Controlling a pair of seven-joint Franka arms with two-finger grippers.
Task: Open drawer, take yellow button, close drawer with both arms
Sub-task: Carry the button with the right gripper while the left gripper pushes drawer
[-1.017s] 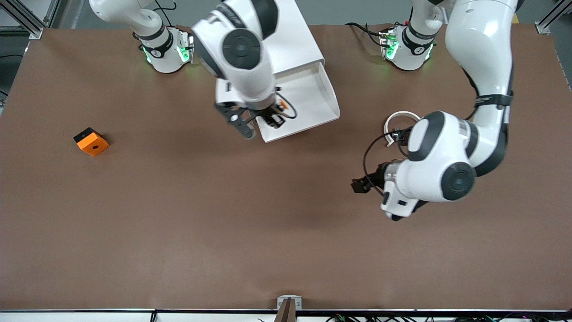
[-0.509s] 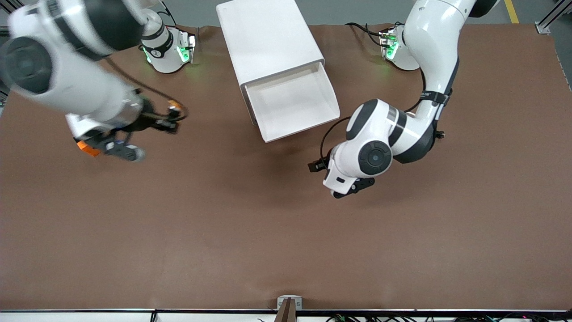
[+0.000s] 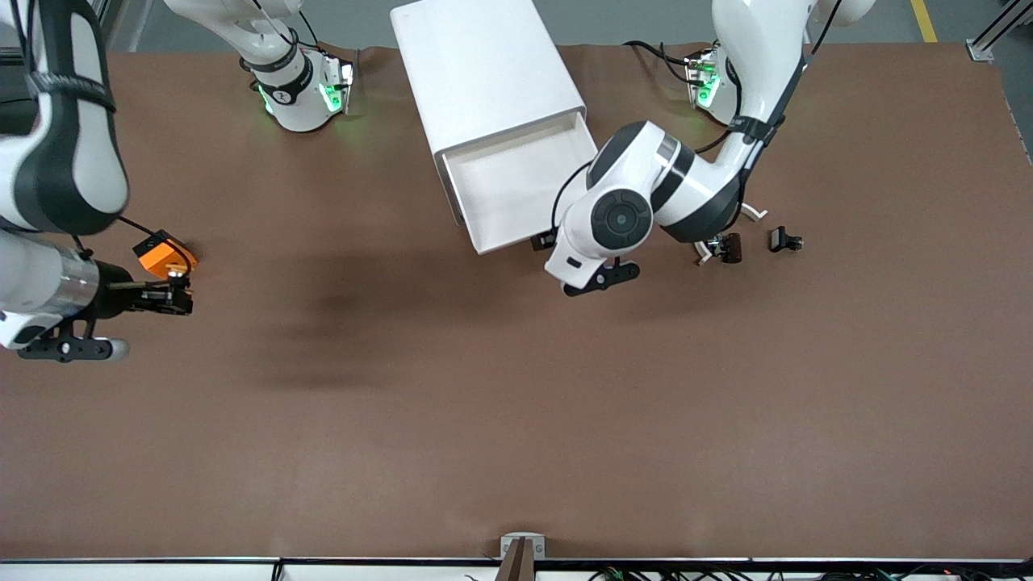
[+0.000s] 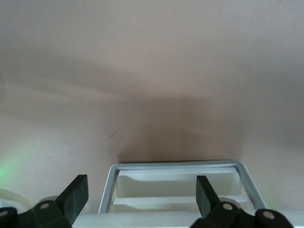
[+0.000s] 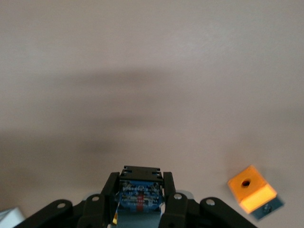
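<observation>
Button out, drawer not yet closed

Our right tool grips the button over the worktop beside the orange block; our left tool, wide open and empty, must push the drawer in.

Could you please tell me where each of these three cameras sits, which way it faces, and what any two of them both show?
Front view: high across the table, looking down at both arms, the cabinet and its open drawer.
Left wrist view: on the left arm, facing the drawer; the open left hand shows.
Right wrist view: on the right arm, looking down at the table; the right hand, shut on the button, shows.
Shared: front and right wrist views both show the orange block.
</observation>
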